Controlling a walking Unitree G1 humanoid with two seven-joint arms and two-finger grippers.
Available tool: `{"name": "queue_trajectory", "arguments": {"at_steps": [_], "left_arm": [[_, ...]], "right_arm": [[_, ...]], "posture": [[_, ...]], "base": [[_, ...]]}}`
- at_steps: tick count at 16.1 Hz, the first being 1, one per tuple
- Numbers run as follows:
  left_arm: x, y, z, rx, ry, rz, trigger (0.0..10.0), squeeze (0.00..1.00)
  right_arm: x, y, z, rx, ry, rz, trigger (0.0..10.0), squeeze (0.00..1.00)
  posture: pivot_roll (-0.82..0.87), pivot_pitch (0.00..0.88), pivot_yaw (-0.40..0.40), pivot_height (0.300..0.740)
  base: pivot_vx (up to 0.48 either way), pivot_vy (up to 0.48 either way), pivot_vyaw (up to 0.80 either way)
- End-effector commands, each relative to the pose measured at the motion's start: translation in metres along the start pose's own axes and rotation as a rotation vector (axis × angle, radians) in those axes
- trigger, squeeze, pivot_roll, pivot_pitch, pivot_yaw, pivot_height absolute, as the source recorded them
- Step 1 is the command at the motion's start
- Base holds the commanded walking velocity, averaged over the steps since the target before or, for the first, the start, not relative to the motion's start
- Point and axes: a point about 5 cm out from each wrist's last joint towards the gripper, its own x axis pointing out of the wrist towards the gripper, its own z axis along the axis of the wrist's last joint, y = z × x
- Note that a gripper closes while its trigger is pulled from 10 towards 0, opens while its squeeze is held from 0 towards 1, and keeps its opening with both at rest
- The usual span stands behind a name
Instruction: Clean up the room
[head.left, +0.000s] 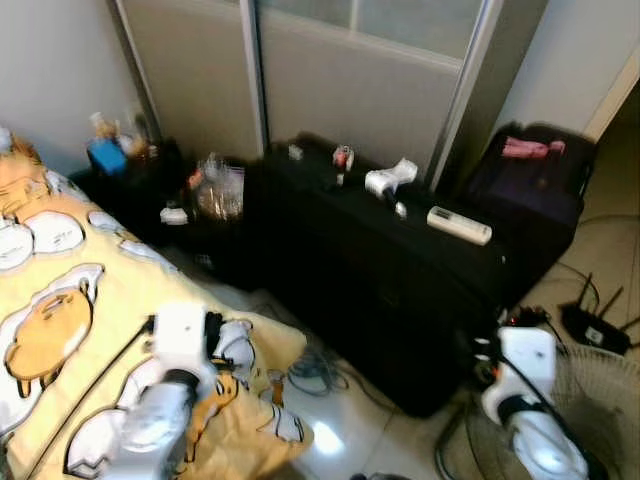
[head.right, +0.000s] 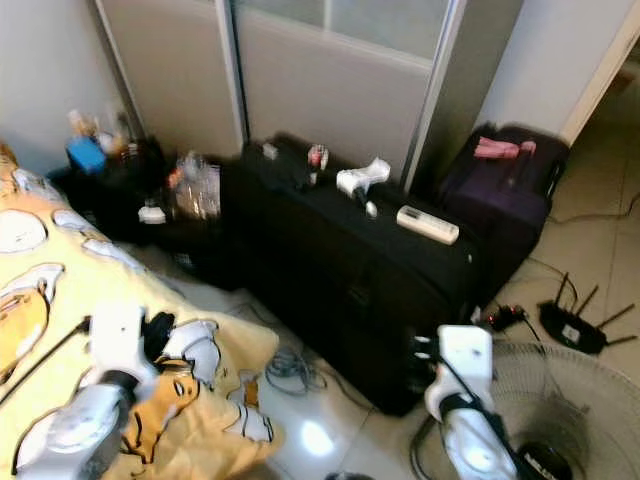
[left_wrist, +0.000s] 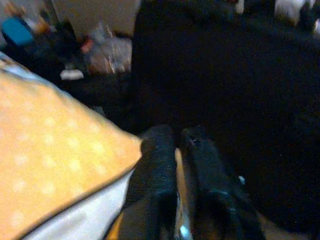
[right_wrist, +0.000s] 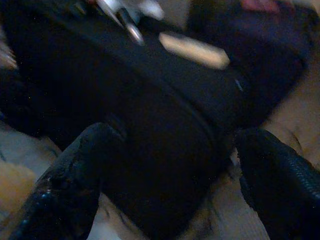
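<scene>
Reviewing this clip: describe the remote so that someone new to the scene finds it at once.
Start at the big black suitcase lying flat before the sliding doors. The remote lies on its top, near the end beside the purple bag. It is the one long, flat, pale bar there; the white hair dryer nearby is bulkier and curved.
</scene>
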Motion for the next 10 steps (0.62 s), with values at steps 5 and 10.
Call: {"name": "queue_trajectory", "arguments": {"at_steps": [5, 10], "left_arm": [[-0.005, -0.011, 0.026, 0.015, -0.153, -0.044, 10.0, 1.0], [-0.005, -0.007, 0.027, 0.079, -0.14, -0.053, 10.0, 0.0]], "right_arm": [[0.005, 0.014, 0.015, -0.054, -0.122, 0.12, 10.0, 1.0], [0.001, 0.014, 0.009, -0.015, -0.117, 0.135, 10.0, 1.0]], "posture": [[0.0, 0.0, 0.004, 0.74], [-0.01, 0.0, 0.028, 0.74]], "base": [[0.0, 0.0, 0.73], [0.0, 0.0, 0.8]]}}
